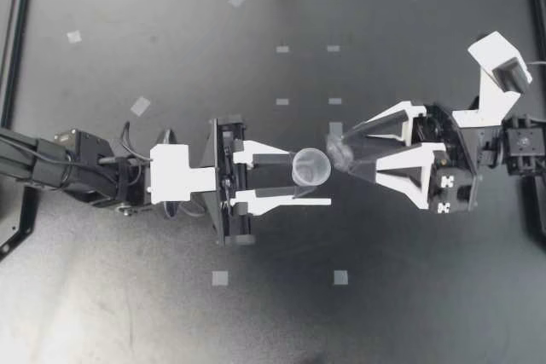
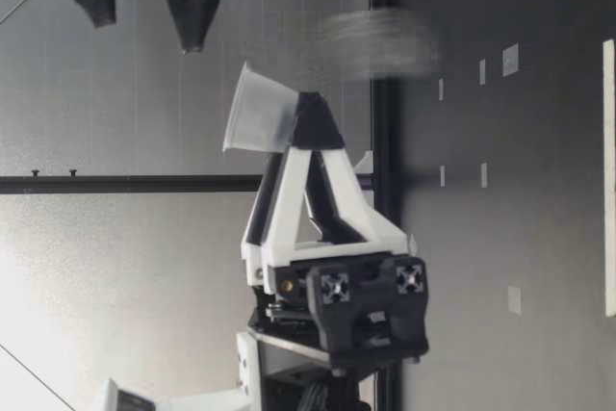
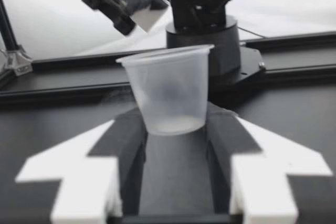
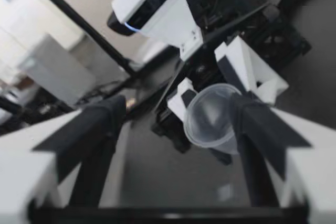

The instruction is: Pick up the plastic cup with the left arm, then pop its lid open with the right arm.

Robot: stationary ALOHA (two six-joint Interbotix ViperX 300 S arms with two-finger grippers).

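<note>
One tapered translucent cup (image 1: pixel 310 166) sits in left gripper (image 1: pixel 312 182).

Small clear plastic cup (image 1: pixel 310 166): empty, mouth up, slightly tilted, base pinched between left gripper (image 1: pixel 305 178) fingertips, aloft over table (image 1: pixel 171 313) middle.

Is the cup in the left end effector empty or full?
Empty: the cup is clear, and nothing shows through its wall, nor inside its mouth as seen in the right wrist view.
</note>
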